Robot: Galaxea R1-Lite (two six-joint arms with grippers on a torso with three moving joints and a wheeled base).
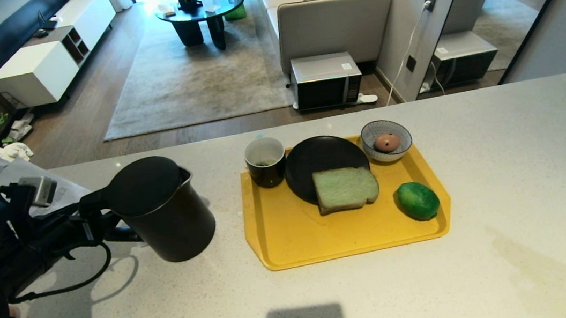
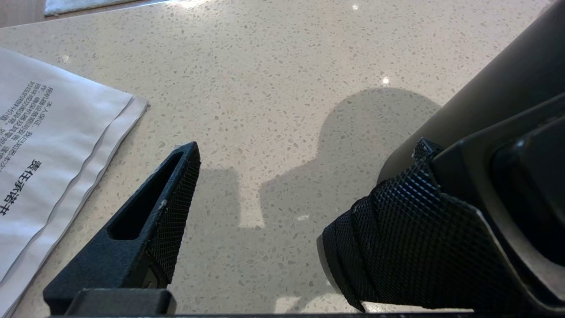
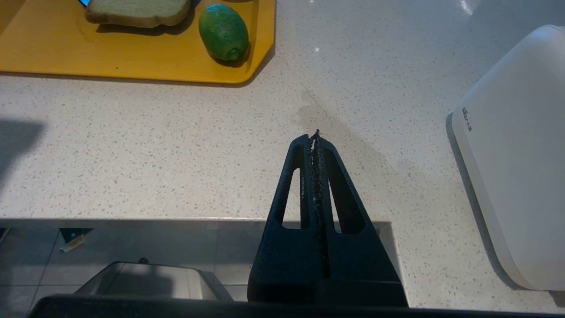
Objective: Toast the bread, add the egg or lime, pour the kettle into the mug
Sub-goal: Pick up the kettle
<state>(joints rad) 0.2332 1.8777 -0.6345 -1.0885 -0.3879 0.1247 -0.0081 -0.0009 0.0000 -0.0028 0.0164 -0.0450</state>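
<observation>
The kettle [image 1: 162,209] stands on the table [image 1: 505,164] just left of the yellow tray [image 1: 292,233], handle turned toward the left gripper [image 1: 107,226], apparently for a pour into the mug [image 1: 265,161] on the tray's far-left corner. That gripper reaches in level from the left, fingers spread wide, one finger against the handle and nothing clasped. The right gripper [image 3: 316,137] hangs closed and empty off the tray's right end, where the lime [image 1: 417,200] lies beside the bread [image 1: 345,188].
</observation>
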